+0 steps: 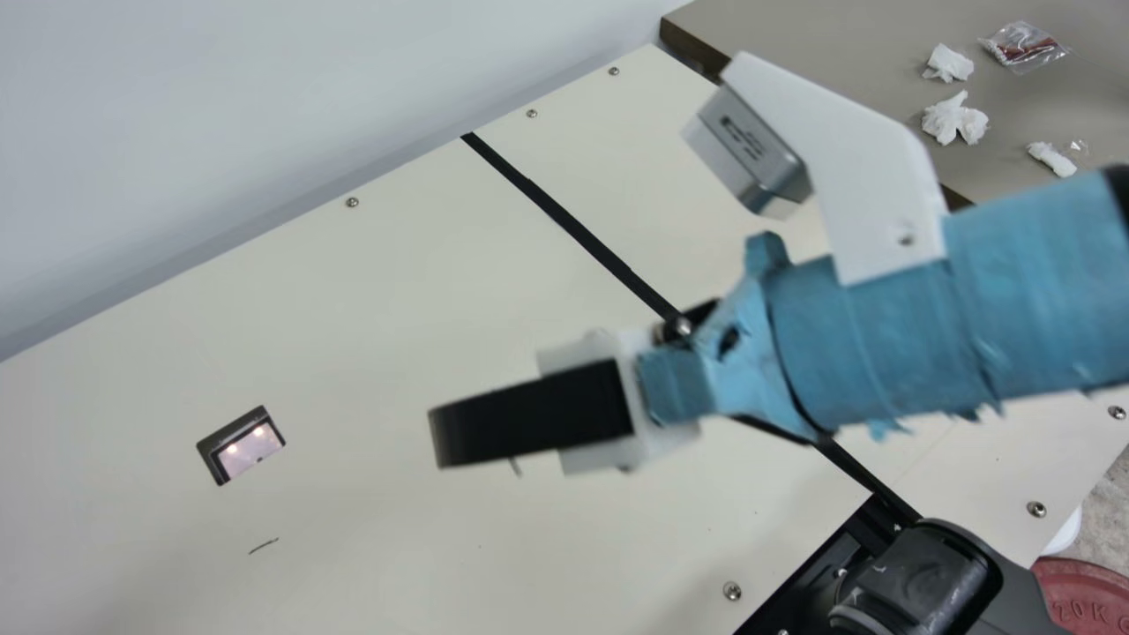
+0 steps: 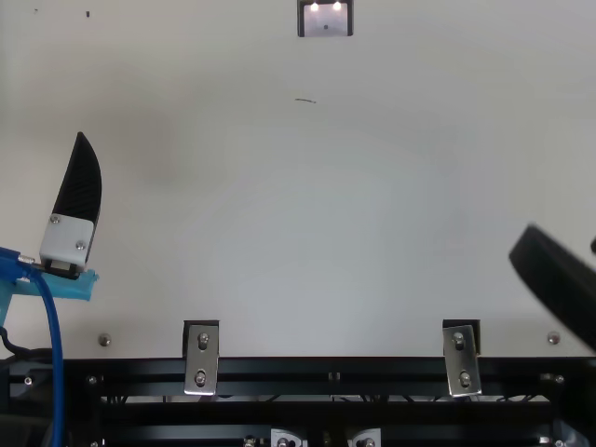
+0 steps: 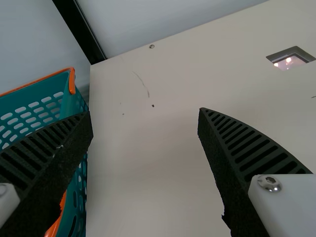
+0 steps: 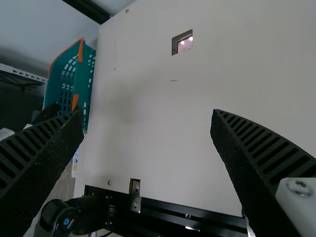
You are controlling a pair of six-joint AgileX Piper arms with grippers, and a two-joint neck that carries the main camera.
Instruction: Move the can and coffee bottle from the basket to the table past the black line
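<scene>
Raised lettering marks the red disc (image 1: 1080, 591) beside the desk (image 1: 335, 317) in the main view, and our right wrist view catches a small blue badge (image 4: 66, 221) on a black arm joint, its print too small for us. Across the desk runs the black line (image 1: 578, 231); our right arm (image 1: 891, 317), wrapped in blue, passes above it and hides part of it. Our right gripper (image 1: 529, 414) is over the desk, fingers spread wide. Our left gripper (image 2: 76, 191) also has its fingers spread, one of them partly covering our view of the teal basket (image 3: 69, 98). That basket sits just beside the desk's edge; what it holds we cannot tell. White crumpled tissues (image 1: 954, 119) and a clear packet (image 1: 1023, 48) lie on the grey-brown table (image 1: 838, 79).
</scene>
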